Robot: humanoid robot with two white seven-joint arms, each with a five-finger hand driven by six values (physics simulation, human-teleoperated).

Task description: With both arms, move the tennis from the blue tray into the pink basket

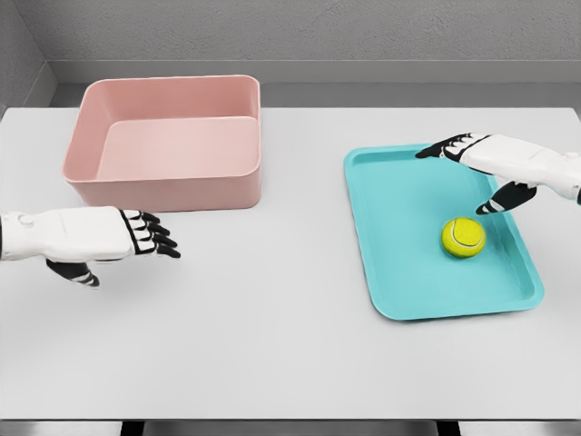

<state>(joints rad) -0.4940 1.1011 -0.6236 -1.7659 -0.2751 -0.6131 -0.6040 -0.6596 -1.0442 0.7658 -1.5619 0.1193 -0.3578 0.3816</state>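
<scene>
Tennis ball [464, 237]: yellow-green, white seam, lying free near the blue tray's [399, 195] right edge.
Right hand [497, 166]: fingers spread above it, empty.
Left hand [107, 234]: relaxed, empty, before the pink basket [165, 191].

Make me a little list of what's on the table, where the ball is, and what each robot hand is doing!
ball: yellow-green tennis ball, lying in the tray, untouched
tray: flat blue plastic tray, on the table's right side
basket: pink rectangular plastic basket, far left, nothing visible inside
left hand: open, hovering in front of the basket, holding nothing
right hand: open, spread above the tray, just behind the ball
table: white tabletop
</scene>
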